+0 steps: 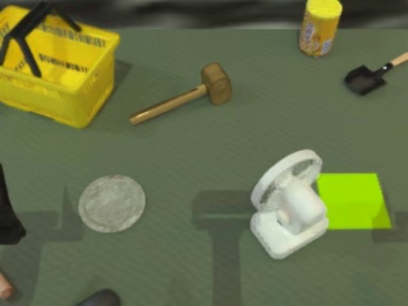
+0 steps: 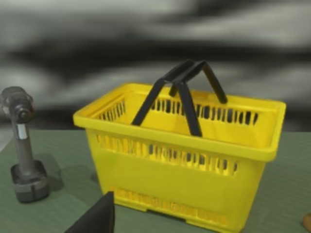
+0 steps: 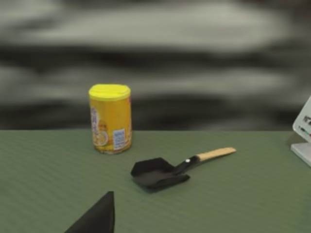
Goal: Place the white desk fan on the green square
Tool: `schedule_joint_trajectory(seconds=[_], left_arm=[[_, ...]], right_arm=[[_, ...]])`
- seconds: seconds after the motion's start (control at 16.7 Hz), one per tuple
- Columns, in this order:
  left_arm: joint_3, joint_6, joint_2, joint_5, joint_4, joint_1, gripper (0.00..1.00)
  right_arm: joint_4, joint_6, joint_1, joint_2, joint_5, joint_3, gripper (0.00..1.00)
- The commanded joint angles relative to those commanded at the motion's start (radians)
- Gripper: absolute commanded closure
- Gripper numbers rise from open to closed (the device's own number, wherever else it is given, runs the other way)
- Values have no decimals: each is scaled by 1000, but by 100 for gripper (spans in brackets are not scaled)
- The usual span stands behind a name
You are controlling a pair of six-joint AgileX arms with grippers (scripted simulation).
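The white desk fan [image 1: 290,204] stands on the table right of centre, grille facing the top view's back left. Its rear edge meets the left side of the green square [image 1: 356,201], which lies flat at the right. No gripper touches either one. My left arm [image 1: 7,220] is parked at the table's left edge. Its wrist view shows one dark fingertip [image 2: 103,216] with a bare inner face. My right arm is out of the top view. One dark fingertip [image 3: 103,213] shows, and a white corner of another object [image 3: 304,130] sits at the picture's edge.
A yellow basket [image 1: 95,60] with black handles stands back left, with a wooden mallet [image 1: 185,95] beside it. A yellow can [image 1: 320,27] and a black shovel [image 1: 370,76] are back right. A round grey disc [image 1: 111,203] lies front left. A grey upright tool [image 2: 22,145] stands beside the basket.
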Motion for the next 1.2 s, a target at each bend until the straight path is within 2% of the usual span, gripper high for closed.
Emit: schedule_joint_trajectory(seconds=[0.24,0.42,0.72,1.2], left_arm=[[0,0,0,0,0,0,0],[0,0,0,0,0,0,0],[0,0,0,0,0,0,0],[0,0,0,0,0,0,0]], right_arm=[[-30,-30,13,31,0,29,0],[-147,-145,58,156,2,147,0],[-451,-457,183,561,5,518,0],[-977,-1028,419,1374,0,1298,0]])
